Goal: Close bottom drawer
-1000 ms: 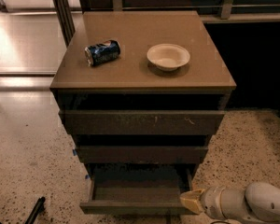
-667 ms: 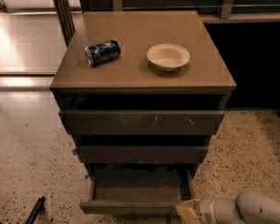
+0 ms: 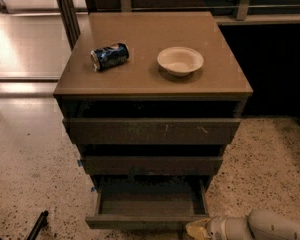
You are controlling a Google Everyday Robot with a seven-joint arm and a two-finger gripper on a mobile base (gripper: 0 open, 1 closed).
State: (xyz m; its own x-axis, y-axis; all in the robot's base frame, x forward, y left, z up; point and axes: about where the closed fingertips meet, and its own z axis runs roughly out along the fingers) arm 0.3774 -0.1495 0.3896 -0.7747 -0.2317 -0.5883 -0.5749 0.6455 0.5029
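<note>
While open under counter (image 3: 140, 81) front edge: bottom drawer (image 3: 147, 221); gripper (image 3: 196, 229) just beside its front right corner, state untellable.

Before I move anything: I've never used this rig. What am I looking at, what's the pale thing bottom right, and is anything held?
This is a single camera view, looking down at the front of a brown three-drawer cabinet; where the camera sits is not recorded. The pale tube at bottom right is the robot's one arm, ending in its gripper, close to the front right corner of the dark grey-brown bottom drawer. That drawer is pulled out, its shallow tray showing. On the top lie a blue drink can on its side and a white bowl, apart. Nothing appears held.
</note>
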